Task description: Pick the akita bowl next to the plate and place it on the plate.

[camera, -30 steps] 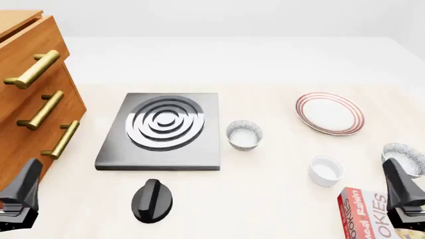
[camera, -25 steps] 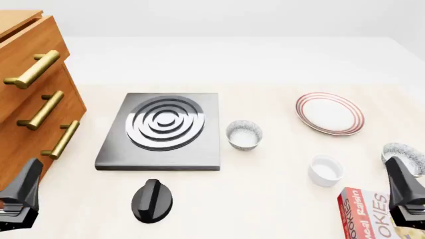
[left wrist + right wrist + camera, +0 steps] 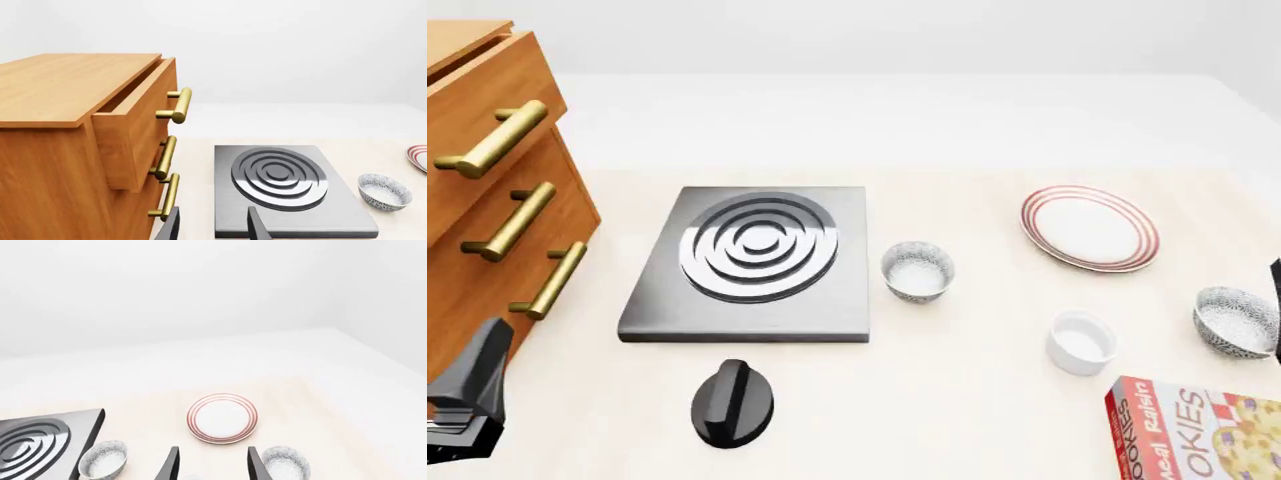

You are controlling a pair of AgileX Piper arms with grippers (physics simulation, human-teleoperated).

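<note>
Nearest the front edge, the left gripper (image 3: 213, 212) hung with its fingers apart and nothing between them. The right gripper (image 3: 212, 451) was likewise spread and empty, looking down the right side of the table. A cookie box (image 3: 1194, 430) lay in the near right corner, with a black knob (image 3: 733, 401) towards the left.

Further in stood a plain white cup (image 3: 1082, 341), empty. Near the right edge sat the akita bowl (image 3: 1236, 320), also empty. I took it for the task's bowl because the look-alike bowl (image 3: 918, 270), empty too, stood just beside the stove plate (image 3: 747, 262).

The bowl looked like rigid, glazed ceramic: light, smooth enough to slip, and likely to chip if dropped. A pinch across its rim, one finger inside and one outside, seemed the surest hold.

Beyond it, the plate (image 3: 1090, 228) lay bare. By the left edge, the cabinet (image 3: 73, 145) had its top drawer slightly out, its contents hidden.
</note>
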